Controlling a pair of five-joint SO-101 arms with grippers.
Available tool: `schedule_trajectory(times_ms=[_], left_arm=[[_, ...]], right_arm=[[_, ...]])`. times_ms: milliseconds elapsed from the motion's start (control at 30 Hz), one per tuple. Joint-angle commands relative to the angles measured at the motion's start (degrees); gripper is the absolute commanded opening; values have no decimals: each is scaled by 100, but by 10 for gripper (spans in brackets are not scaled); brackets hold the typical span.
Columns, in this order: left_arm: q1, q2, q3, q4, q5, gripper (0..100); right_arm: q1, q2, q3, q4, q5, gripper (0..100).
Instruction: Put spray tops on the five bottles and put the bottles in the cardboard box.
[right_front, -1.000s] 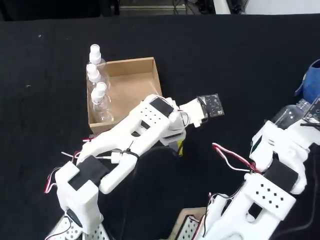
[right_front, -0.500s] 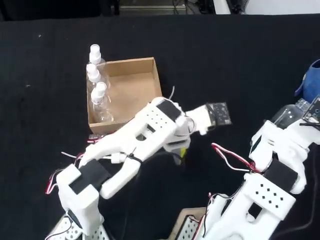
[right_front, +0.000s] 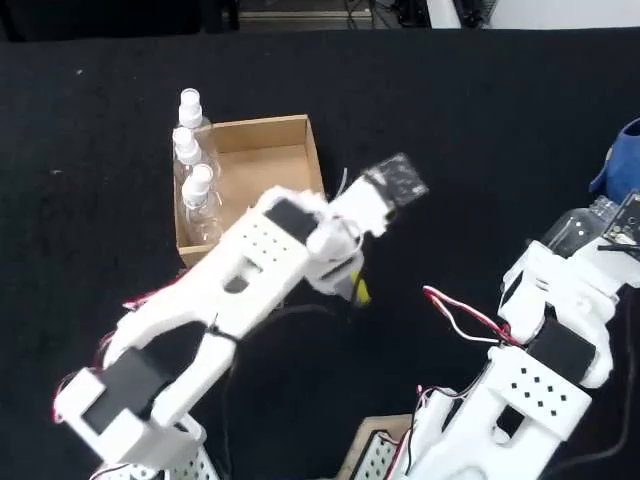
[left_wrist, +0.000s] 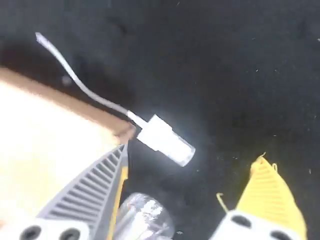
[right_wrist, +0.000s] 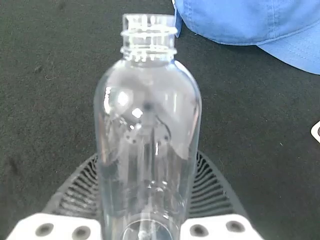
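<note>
One bottle (right_wrist: 147, 140) gripped, spray top (left_wrist: 164, 140) loose

The cardboard box (right_front: 262, 163) is brown, the spray top (left_wrist: 163, 139) white, the bottle (right_wrist: 147, 142) clear, the table (right_front: 480, 120) black.

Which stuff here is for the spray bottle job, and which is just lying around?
For the job:
- cardboard box
- three topped bottles standing along its left wall
- loose spray top on the table by the box's corner
- topless bottle, held in the right gripper

Just lying about:
- blue cap on the table behind the topless bottle
</note>
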Motion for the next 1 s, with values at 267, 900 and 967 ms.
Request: schedule_trajectory(times_ms=[267, 900, 967], left_arm=[[-110, -765, 1587, -2066, 2426, 250], [215, 158, 1059, -1380, 2813, 247], [198, 193, 1077, -1618, 2813, 248]], right_arm=[[-97, -119, -40, -185, 53, 13], [-97, -101, -22, -255, 62, 14], [-97, -127, 22, -255, 62, 14]])
